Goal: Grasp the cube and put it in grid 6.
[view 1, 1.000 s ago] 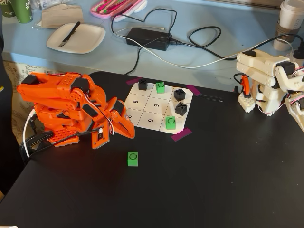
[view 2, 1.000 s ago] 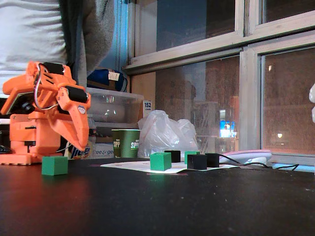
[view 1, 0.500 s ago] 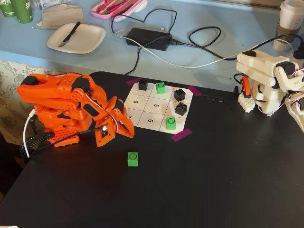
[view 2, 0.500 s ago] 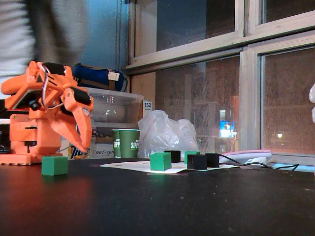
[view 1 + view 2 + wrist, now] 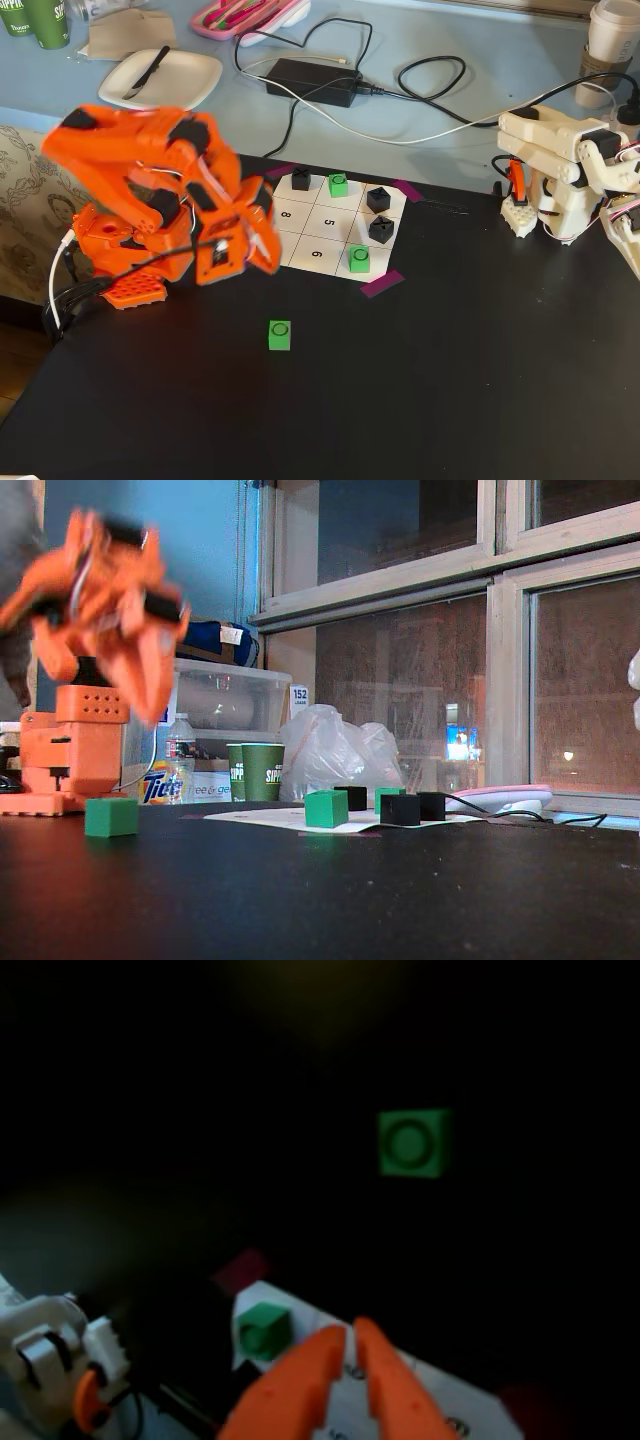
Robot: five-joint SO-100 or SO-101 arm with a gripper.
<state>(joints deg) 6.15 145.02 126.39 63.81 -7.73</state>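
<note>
The cube [image 5: 280,335], bright green with a black circle on top, lies alone on the black table in front of the paper grid; it also shows in the low fixed view [image 5: 111,817] and the wrist view [image 5: 412,1143]. Grid 6 [image 5: 316,254] is a bare white cell in the grid's near row. My orange gripper [image 5: 264,258] is blurred and raised above the table, up and left of the cube. Seen from the side, the gripper [image 5: 160,708] points downward. In the wrist view the gripper [image 5: 350,1328] has its fingers nearly together with nothing between them.
Two more green cubes [image 5: 359,259] [image 5: 338,184] and three black cubes [image 5: 381,229] occupy other grid cells. Purple tape [image 5: 382,283] pins the paper's corner. A white arm [image 5: 560,170] stands at the right. Cables, a plate and cups lie on the blue counter behind.
The arm has swung upward and is motion-blurred; the gripper has lifted from beside the table surface. The person behind the arm has moved to the left edge of the low fixed view. The cubes have not moved.
</note>
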